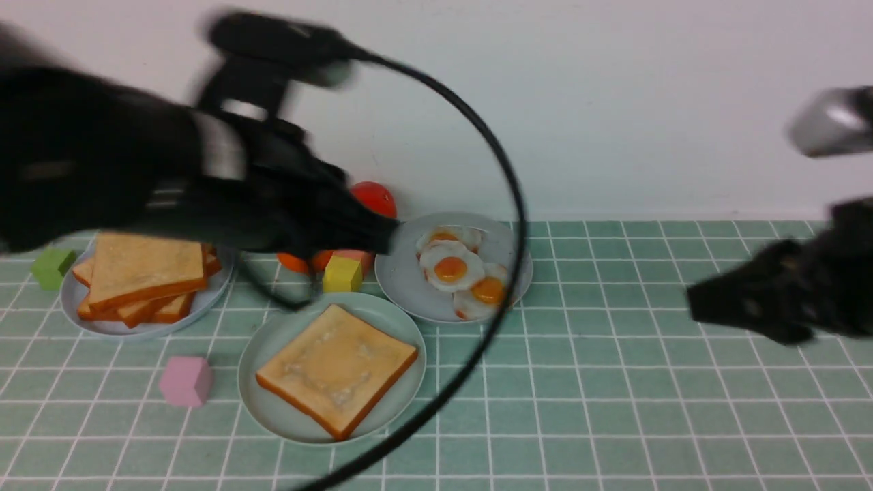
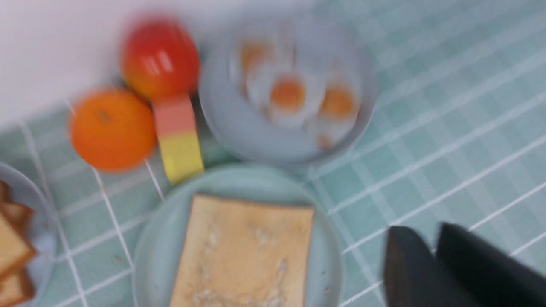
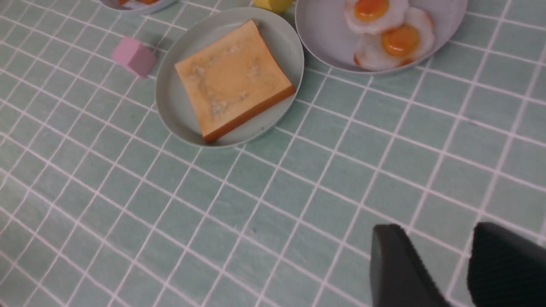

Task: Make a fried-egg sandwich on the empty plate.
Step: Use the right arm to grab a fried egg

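One toast slice (image 1: 336, 368) lies flat on the mint-green plate (image 1: 273, 354), mid-desk. Fried eggs (image 1: 451, 267) and the top slice remain unplaced. Left claw (image 2: 422, 232) narrow, empty; right claw (image 3: 435, 232) wide, empty.

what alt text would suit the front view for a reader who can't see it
One toast slice lies on a mint-green plate on a green tiled table. Behind it, a grey-blue plate holds three fried eggs, another plate holds stacked toast, and the blurred left arm hangs above.
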Controlling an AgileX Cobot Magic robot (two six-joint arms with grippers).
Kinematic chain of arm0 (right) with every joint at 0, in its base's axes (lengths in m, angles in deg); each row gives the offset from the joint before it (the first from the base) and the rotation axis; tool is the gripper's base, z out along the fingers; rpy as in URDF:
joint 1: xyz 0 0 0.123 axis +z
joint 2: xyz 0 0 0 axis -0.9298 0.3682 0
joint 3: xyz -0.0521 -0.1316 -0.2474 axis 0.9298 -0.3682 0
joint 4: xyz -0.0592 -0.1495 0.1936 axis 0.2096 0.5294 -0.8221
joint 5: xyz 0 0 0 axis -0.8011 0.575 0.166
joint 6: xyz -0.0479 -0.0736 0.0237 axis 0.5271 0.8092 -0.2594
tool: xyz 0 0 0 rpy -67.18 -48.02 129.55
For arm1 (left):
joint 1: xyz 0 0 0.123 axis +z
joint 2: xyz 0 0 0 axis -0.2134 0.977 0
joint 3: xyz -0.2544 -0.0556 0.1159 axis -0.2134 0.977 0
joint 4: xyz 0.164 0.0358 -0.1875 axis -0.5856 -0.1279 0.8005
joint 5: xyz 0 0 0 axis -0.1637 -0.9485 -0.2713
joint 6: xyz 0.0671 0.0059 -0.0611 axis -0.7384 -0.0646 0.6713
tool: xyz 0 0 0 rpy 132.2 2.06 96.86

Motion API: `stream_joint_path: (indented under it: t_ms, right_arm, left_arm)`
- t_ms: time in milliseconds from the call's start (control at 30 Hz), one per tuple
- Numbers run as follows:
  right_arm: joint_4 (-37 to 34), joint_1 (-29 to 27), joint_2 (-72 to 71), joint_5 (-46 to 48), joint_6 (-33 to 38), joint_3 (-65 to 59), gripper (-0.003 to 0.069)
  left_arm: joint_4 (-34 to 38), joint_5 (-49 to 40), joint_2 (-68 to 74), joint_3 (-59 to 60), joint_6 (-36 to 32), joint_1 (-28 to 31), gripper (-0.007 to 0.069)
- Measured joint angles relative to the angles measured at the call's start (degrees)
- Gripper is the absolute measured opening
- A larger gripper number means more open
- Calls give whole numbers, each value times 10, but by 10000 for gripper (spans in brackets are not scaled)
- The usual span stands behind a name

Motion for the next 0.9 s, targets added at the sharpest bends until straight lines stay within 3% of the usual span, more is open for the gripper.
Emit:
stream_joint_path:
  t_ms: [33,167,433,900]
  right_arm:
    - [-7,0,26,-1,3,14,246]
    - [-34,0,158,4,12,89,236]
    - [-68,0,436,38,51,310,283]
    - [-45,0,803,172,57,793,316]
  left_arm:
    - [0,10,-39,26,1,0,-14]
    - [9,63,-175,140,3,0,-13]
    - [15,152,-374,316,33,0,-13]
    - [18,168,-403,339,49,0,-13]
